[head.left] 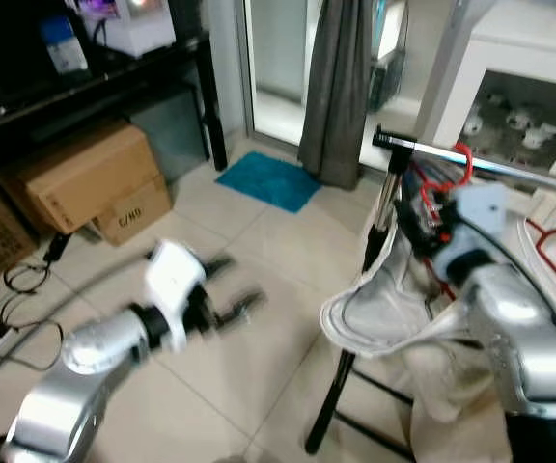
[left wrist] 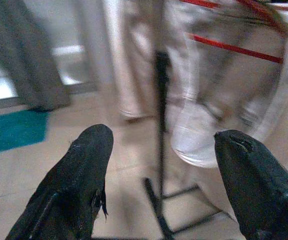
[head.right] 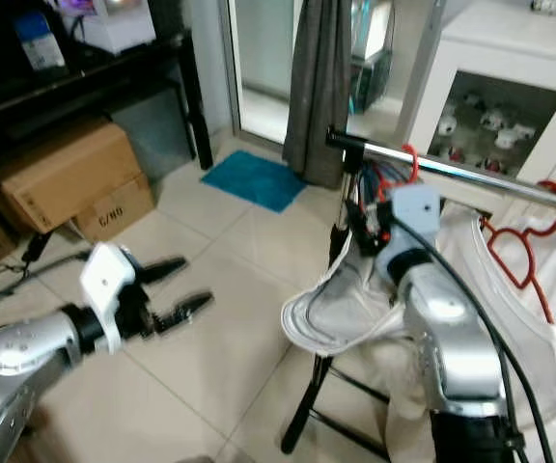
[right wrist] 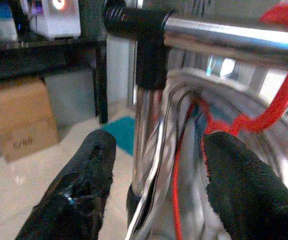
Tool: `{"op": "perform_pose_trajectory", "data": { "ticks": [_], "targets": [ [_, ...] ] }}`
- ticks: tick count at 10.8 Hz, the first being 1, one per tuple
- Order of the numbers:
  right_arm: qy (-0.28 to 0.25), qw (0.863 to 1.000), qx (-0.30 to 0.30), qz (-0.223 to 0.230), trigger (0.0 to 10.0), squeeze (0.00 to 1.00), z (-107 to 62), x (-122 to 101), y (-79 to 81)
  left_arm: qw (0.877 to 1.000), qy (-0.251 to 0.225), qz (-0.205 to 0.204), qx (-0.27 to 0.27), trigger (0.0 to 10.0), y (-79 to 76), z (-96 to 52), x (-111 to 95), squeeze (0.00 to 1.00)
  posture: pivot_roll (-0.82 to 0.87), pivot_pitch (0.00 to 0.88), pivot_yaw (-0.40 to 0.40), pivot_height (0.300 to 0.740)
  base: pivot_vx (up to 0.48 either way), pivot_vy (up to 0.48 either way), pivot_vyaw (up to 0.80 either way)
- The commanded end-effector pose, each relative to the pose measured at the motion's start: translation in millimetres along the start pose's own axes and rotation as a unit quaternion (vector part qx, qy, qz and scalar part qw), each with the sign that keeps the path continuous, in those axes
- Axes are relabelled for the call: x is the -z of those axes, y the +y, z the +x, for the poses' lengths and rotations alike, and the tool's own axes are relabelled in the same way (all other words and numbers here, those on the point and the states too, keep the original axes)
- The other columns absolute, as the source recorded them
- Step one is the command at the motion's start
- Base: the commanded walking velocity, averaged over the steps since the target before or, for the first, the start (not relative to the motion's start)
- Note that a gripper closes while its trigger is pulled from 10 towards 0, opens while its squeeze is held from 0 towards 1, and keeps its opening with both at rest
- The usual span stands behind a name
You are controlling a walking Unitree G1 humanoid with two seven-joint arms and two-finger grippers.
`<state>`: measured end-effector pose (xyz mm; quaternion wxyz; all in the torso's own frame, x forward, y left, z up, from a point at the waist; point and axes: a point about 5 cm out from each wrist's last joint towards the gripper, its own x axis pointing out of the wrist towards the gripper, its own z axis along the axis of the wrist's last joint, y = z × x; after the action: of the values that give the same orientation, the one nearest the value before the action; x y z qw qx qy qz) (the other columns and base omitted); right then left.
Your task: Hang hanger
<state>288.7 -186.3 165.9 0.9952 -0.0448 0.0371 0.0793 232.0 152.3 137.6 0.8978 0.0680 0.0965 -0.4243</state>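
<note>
A red hanger (right wrist: 279,75) has its hook over the chrome rail (right wrist: 224,32) of a clothes rack, and a white garment (head.left: 394,309) droops from it. My right gripper (right wrist: 156,142) is open just below the rail's end. The rack's upright post (right wrist: 146,115) and the hanger's red wire (right wrist: 176,190) lie between its fingers. A second red hanger (head.right: 519,253) carries a white shirt further along the rail. My left gripper (head.right: 193,282) is open and holds nothing, stretched out low over the tiled floor to the left of the rack.
The rack's black legs (head.left: 331,405) spread on the tiles. Cardboard boxes (head.left: 90,178) sit under a black desk (head.left: 85,87) at the left, with cables (head.left: 8,338) on the floor. A teal mat (head.left: 268,180), a grey curtain (head.left: 341,87) and a white cabinet (head.left: 529,106) stand behind.
</note>
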Motion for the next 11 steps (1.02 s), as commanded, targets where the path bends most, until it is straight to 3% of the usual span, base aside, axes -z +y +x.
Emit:
{"op": "perform_pose_trajectory", "data": {
  "ticks": [1,3,5,6,7,8,11],
  "targets": [
    [0.008,1.000,0.001,0.000,10.0,1.00,1.1,-3,0.0,1.000,0.012,0.003,0.011,10.0,-0.3,-3.6,0,0.00,0.08,0.000,0.040,0.740,0.000,0.000,0.00],
    [0.036,0.999,-0.009,-0.003,10.0,1.00,0.5,-5,-1.4,0.999,0.033,0.013,0.015,10.0,6.1,-5.1,3,0.00,0.08,0.000,0.039,0.740,0.000,0.000,0.00],
    [0.046,0.999,0.023,-0.017,10.0,1.00,2.6,-11,-9.8,0.999,0.035,0.012,0.024,10.0,4.8,-4.7,2,0.00,0.08,0.000,0.037,0.740,0.000,0.000,0.00],
    [0.045,0.998,0.039,-0.022,10.0,0.59,2.5,-15,-15.7,0.999,0.034,0.012,0.026,10.0,3.5,-4.6,2,0.00,0.08,0.000,0.037,0.740,0.000,0.000,0.00],
    [0.049,0.998,0.043,-0.024,10.0,0.10,2.6,-16,-18.6,0.999,0.033,0.013,0.028,10.0,2.8,-4.8,2,0.00,0.08,0.000,0.037,0.740,0.000,0.000,0.00],
    [0.061,0.996,0.054,-0.031,10.0,0.00,4.0,-13,-22.5,0.999,0.033,0.012,0.031,10.0,-0.5,-6.6,4,0.00,0.08,0.000,0.038,0.740,0.000,0.000,0.00],
    [0.070,0.996,0.058,-0.010,10.0,0.00,15.7,-6,-29.1,0.999,0.029,0.016,0.040,10.0,-1.7,-3.8,4,0.00,0.08,0.000,0.045,0.740,0.000,0.000,0.00]
  ]
}}
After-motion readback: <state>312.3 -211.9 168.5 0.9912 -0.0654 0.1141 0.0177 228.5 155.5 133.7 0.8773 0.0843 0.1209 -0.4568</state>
